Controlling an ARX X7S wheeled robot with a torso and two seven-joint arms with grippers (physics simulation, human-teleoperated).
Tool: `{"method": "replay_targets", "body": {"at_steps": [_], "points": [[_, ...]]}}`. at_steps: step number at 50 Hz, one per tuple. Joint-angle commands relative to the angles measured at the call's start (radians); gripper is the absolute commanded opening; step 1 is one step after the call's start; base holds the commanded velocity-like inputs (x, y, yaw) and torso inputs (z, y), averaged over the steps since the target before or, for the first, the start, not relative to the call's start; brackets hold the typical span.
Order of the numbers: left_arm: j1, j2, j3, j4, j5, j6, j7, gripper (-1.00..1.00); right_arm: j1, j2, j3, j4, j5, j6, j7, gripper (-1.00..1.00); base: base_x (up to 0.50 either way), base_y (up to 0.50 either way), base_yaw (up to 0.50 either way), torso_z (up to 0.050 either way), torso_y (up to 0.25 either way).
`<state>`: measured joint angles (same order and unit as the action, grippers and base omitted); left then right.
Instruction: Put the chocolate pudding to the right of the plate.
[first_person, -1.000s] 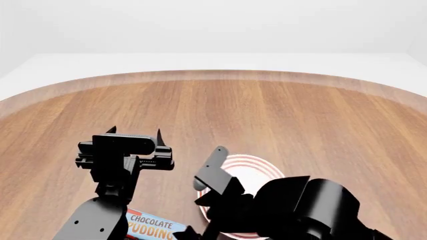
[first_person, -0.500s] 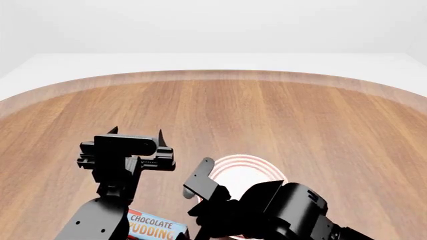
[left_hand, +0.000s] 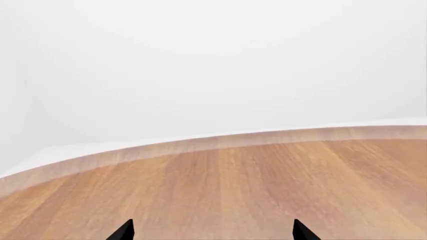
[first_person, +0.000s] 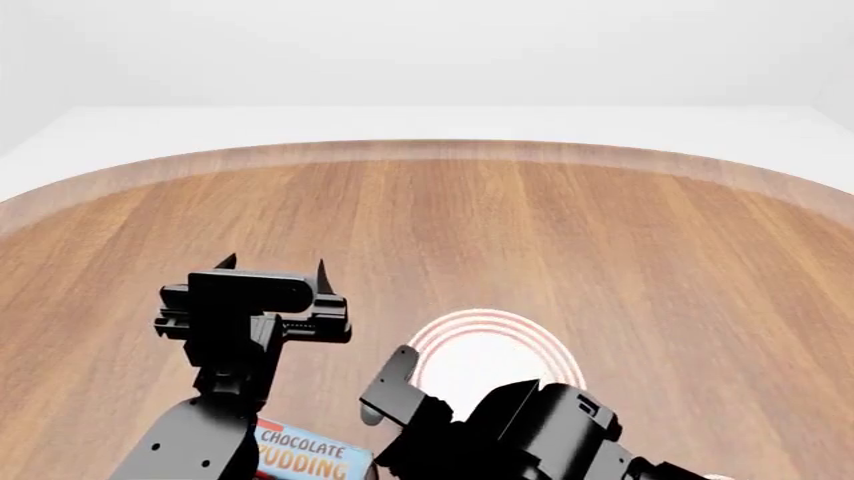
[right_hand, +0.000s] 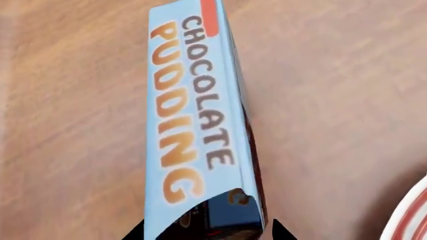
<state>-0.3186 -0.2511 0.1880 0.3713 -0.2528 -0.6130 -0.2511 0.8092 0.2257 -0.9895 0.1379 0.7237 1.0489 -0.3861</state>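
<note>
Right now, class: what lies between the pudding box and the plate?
Only bare wooden table, in the right wrist view: the pudding box stands apart from the plate at the corner. In the head view the right arm covers that stretch.

Head view high over table (first_person: 534, 220); right wrist close above chocolate pudding (right_hand: 197, 125).

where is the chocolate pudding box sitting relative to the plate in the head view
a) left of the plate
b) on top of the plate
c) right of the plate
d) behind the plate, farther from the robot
a: the chocolate pudding lies on the wood left of the plate, nearer the robot.
</note>
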Motion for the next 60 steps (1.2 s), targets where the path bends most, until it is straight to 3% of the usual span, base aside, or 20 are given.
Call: {"method": "replay_targets", "body": {"at_steps": [1,18,28,35,48,60], "points": [[0.001,-0.002,0.005,-0.004,-0.003,0.005,-0.003,1.00,-0.008,0.003,-0.025,0.006,-0.011,-0.013,-0.007,-1.00,0.00,0.00,0.00,0.000,0.000],[0.002,-0.010,0.003,-0.003,-0.012,0.006,-0.010,1.00,-0.003,0.008,-0.004,-0.006,-0.005,-0.015,0.025,-1.00,0.00,0.00,0.00,0.000,0.000],[0.000,-0.015,0.000,-0.007,-0.017,0.009,-0.013,1.00,-0.023,0.081,0.060,-0.179,0.063,0.051,0.096,-1.00,0.00,0.00,0.00,0.000,0.000],[-0.004,-0.016,0.002,-0.011,-0.018,0.012,-0.016,1.00,-0.049,0.168,0.150,-0.320,0.140,0.115,0.172,-1.00,0.00,0.00,0.00,0.000,0.000],[-0.003,-0.020,0.002,-0.013,-0.023,0.017,-0.020,1.00,-0.049,0.263,0.292,-0.393,0.217,0.177,0.279,-1.00,0.00,0.00,0.00,0.000,0.000],[-0.002,-0.022,0.007,-0.024,-0.026,0.026,-0.022,1.00,-0.051,0.381,0.559,-0.443,0.358,0.232,0.434,-1.00,0.00,0.00,0.00,0.000,0.000]]}}
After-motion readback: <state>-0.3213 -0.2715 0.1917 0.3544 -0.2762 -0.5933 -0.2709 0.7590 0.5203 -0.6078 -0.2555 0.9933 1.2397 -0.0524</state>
